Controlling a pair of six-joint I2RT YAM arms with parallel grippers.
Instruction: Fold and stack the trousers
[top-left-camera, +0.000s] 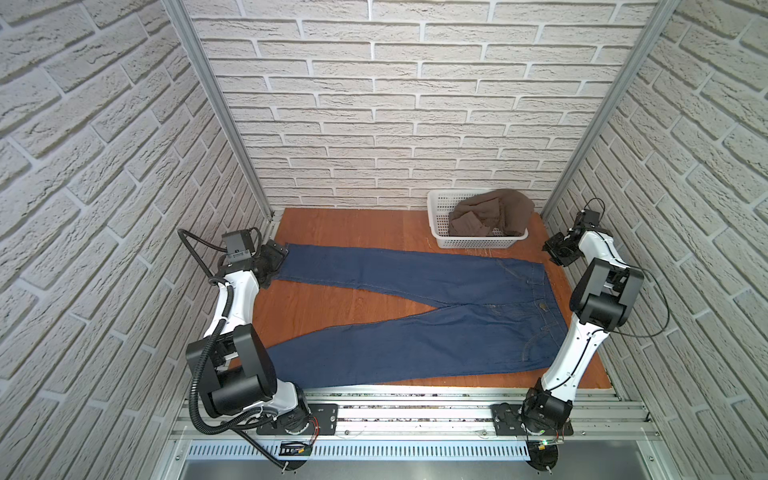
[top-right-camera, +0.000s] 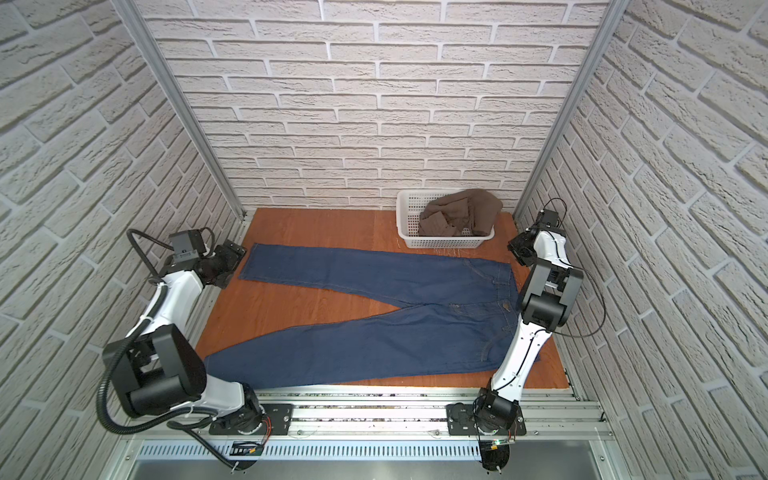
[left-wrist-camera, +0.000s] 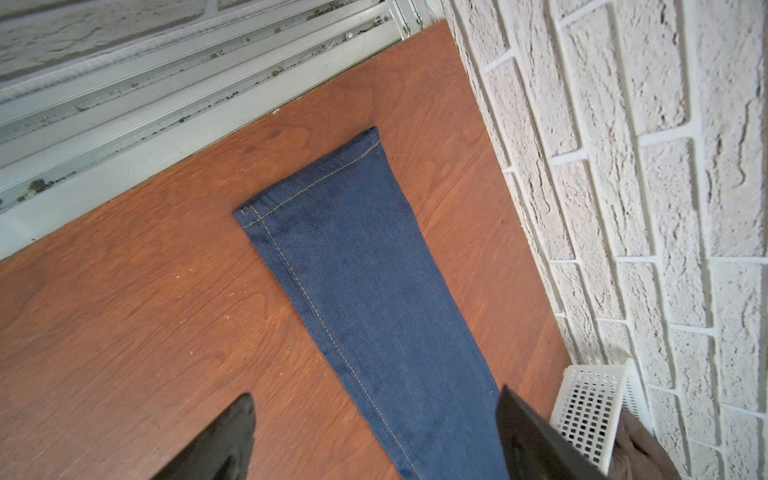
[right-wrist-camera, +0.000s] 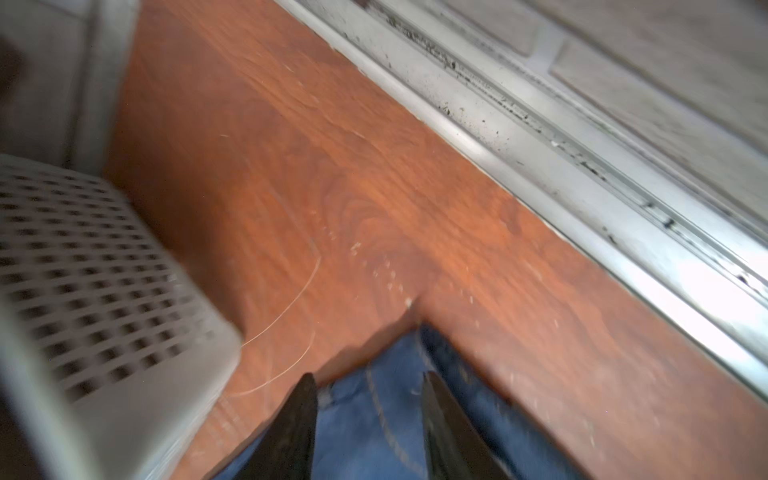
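The left fingers (left-wrist-camera: 224, 436) are standing wide apart, gripping nothing, and hovering over the leg hem that is lying nearer the basket (top-left-camera: 436, 226). The right fingers (right-wrist-camera: 297, 415) are parted and empty too, hanging over the waistband corner nearest the basket, though that view is blurring. The trousers (top-left-camera: 415, 320) are lying flat on the counter (top-left-camera: 332, 224), legs splaying in a V, just in front of the basket. Pinching only the top denim layer risks the leg sagging and twisting mid-fold, and a lift from that corner risks clipping the basket. The basket is holding a crumpled brown garment (top-left-camera: 494, 216) that is spilling over its rim.
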